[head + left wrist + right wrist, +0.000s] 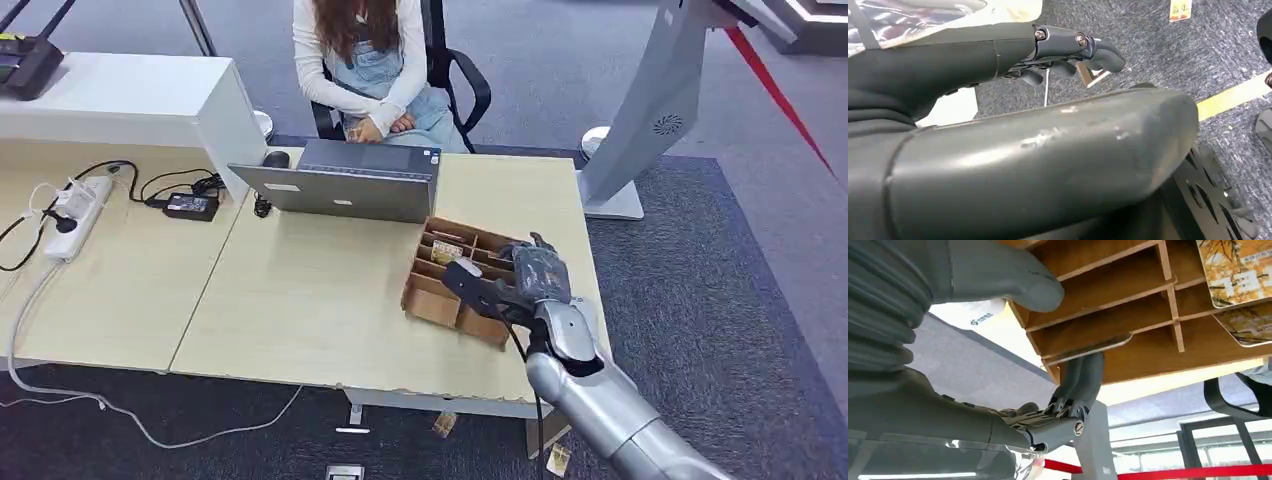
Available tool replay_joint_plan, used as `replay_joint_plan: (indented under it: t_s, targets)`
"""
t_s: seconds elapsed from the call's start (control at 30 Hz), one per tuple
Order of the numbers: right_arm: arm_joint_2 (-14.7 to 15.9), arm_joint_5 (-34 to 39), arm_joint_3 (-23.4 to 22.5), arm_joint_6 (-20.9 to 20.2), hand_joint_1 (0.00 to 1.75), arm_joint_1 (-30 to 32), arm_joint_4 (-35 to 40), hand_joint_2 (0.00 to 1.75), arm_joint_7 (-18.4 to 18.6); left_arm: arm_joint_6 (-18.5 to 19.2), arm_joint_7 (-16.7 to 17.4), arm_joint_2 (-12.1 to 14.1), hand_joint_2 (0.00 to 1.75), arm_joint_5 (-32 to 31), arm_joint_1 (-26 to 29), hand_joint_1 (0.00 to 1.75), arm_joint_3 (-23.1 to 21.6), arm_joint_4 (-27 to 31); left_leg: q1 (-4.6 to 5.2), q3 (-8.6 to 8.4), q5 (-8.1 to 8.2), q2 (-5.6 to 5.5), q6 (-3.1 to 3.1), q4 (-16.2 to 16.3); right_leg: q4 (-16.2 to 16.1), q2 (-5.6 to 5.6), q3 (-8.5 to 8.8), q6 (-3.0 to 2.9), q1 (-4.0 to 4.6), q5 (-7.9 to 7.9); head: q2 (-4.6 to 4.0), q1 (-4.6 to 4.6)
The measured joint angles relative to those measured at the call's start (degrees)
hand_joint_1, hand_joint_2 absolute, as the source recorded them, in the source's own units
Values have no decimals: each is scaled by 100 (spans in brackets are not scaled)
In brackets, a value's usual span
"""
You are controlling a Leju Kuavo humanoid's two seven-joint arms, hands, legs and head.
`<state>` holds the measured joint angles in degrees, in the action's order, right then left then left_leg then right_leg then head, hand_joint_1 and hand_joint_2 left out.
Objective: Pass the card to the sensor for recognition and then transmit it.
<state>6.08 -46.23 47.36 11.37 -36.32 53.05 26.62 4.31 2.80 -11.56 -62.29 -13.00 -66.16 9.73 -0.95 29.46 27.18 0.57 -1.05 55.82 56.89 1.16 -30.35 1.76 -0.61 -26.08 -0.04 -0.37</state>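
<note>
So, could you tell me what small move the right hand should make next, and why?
Probably close the fingers and thumb on the card and ease it out of the box. The right hand is already at the box, fingers under the card's edge, thumb apart from it, so I can't call it gripped yet.

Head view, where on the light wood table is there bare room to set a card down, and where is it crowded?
The widest bare patch of the table lies between the laptop, the wooden divider box and the near edge. A narrower strip runs between the box and the far right corner. It is crowded at the box, where the right hand reaches in, and around the power strip and its cables.
</note>
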Motion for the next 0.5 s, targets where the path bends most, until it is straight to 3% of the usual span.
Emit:
replay_joint_plan:
  t_s: [0.4, 0.5]
  targets:
    - [20, -15, 0, 24, 103, -13, -11, 175, -136, 0, -13, -2, 0, -24, -5, 0, -7, 0, 0, 5, 0, 0, 0, 0, 1, 0, 3, 0, 0, 0, 0, 0]
    - [-160, -122, 7, -342, 103, -198, -74, 175, 292, 26, -26, -2, 0, -31, -14, 0, -11, 0, 0, 3, -1, 11, -1, -1, 3, -6, -1, -10, 0, 7, 0, 0]
